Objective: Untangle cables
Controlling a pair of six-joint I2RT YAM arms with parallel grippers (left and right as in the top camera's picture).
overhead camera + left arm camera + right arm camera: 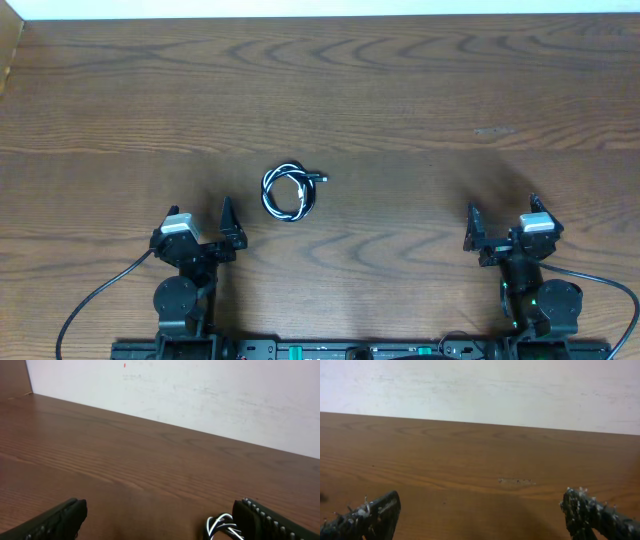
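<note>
1. Left gripper: jaws spread wide, holding nothing. Right gripper: likewise.
2. Cables: black and white cords wound into one small coil on the table, just ahead of my left arm.
3. Handling, I judge: light, limp, slippery. I would pinch the protruding plug end.
4. Surroundings: bare wood; I see no obstruction.

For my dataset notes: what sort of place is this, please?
Probably a robotics lab bench: a wooden table against a plain white wall, a left arm and a right arm mounted at its near edge, and one coil of black and white cables set out.
</note>
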